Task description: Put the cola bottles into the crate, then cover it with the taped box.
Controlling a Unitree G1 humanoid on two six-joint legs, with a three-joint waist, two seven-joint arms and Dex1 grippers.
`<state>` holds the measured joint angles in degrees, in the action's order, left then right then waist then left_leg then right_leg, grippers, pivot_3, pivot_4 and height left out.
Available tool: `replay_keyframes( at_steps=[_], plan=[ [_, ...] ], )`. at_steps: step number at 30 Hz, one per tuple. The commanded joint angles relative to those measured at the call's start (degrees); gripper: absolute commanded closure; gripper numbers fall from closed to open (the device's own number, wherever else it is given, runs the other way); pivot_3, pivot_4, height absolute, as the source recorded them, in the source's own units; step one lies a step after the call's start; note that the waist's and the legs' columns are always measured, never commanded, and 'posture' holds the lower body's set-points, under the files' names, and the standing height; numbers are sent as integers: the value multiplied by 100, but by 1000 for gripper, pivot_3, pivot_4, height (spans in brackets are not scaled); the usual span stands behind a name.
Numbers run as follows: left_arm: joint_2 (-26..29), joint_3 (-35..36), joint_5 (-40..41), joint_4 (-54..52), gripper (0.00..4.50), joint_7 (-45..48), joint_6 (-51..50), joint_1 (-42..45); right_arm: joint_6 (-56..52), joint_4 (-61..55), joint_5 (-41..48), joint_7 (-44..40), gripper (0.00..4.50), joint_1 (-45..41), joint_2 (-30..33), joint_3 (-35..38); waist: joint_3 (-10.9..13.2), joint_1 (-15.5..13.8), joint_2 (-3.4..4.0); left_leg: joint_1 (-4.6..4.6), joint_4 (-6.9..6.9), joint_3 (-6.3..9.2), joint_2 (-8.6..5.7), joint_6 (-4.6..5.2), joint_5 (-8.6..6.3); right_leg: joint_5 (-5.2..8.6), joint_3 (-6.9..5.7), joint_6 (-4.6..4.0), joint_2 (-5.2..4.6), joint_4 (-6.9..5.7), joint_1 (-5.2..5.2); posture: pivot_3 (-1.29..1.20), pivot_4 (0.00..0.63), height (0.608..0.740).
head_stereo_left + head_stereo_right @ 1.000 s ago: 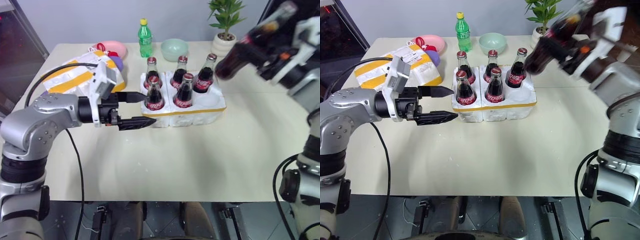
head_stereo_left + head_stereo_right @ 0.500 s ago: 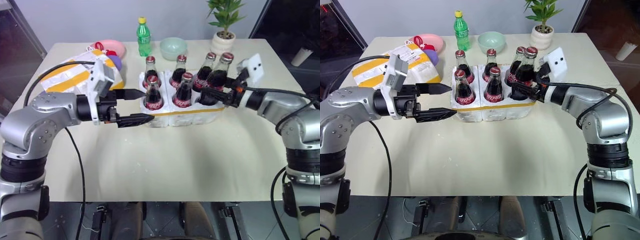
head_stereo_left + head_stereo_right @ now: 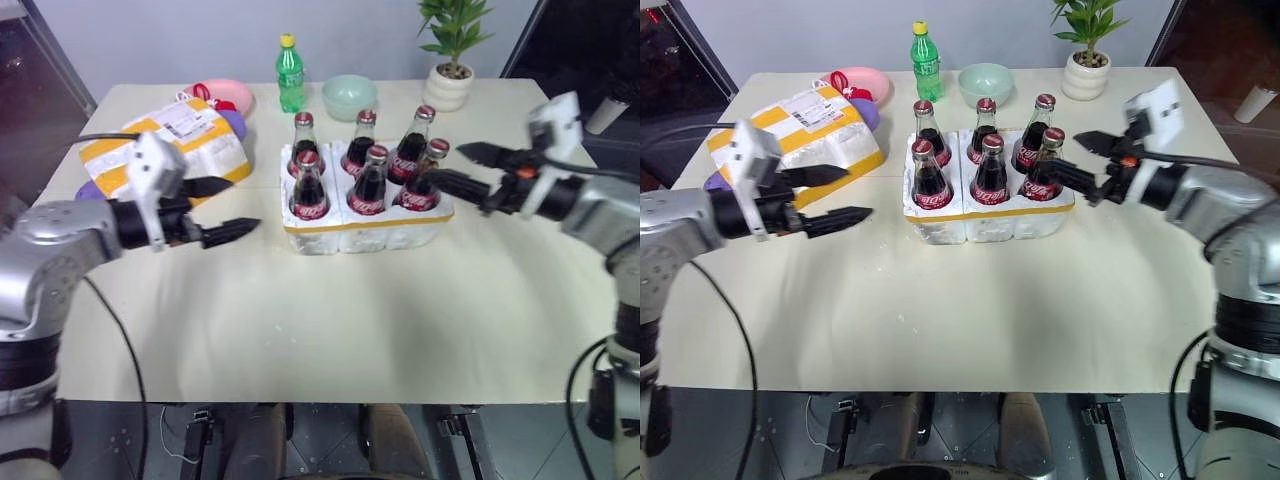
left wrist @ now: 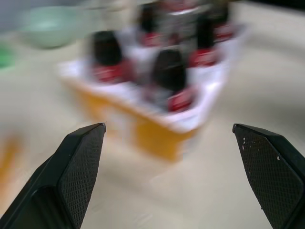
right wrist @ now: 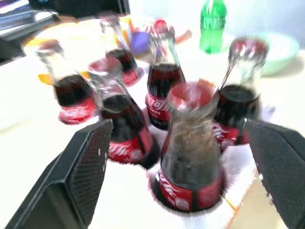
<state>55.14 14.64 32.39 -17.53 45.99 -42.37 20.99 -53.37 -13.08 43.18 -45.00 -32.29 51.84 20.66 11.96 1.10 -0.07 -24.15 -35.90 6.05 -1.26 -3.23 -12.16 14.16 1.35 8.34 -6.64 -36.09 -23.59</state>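
Right end effector (image 3: pixel 1077 156) agape beside six upright cola bottles (image 3: pixel 989 168) in crate (image 3: pixel 985 218).

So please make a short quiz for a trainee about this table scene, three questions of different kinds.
1. How many cola bottles stand in the crate?
2. True or false: the taped box already covers the crate.
3. The right gripper is: A) shut on a bottle, B) open beside the crate, C) inside the bowl.

Key: 1. Six. 2. False; it lies apart, near the left gripper. 3. B.
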Motion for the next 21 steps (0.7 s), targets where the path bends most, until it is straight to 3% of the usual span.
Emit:
replay_keyframes(
  at_steps=[1, 5, 8, 16, 21],
  plan=[
    [562, 561, -1415, 420, 0, -605, 830, -812, -123, -255, 379, -596, 40, 405, 603, 794, 0, 1, 1, 2, 1, -1, 0, 0, 0, 0, 0, 0, 0, 0, 0, 0, 150, 739],
    [1069, 583, -3003, 1327, 0, -1495, 1739, -1865, -284, -572, 870, -1230, 40, 1010, 1035, 1431, -1, -2, -1, 13, 0, -9, 4, 0, 0, 12, 2, -22, 0, 0, 8, 0, 150, 739],
    [1124, 239, -3666, 1925, 0, -1920, 2419, -2018, -346, -694, 1188, -1296, 40, 1121, 1032, 1573, -2, -16, -2, 14, -6, -16, 7, -1, -1, 14, 3, -25, -4, 6, 11, 0, 150, 739],
    [320, -1529, -5124, 5050, 0, -3062, 4361, 371, -451, -1252, 2039, -1245, 40, 1230, 937, 1514, -12, -159, -20, 2, -15, -19, 7, -3, 0, 3, -2, -7, -8, 7, 12, 0, 150, 739],
    [-86, -2190, -5632, 6831, 0, -3438, 5166, 1537, -461, -1481, 2407, -926, 40, 1294, 956, 1652, -17, -144, -31, 2, -14, -17, 6, -2, 0, -3, -8, 3, -8, -3, 12, 0, 150, 739]
  ],
)
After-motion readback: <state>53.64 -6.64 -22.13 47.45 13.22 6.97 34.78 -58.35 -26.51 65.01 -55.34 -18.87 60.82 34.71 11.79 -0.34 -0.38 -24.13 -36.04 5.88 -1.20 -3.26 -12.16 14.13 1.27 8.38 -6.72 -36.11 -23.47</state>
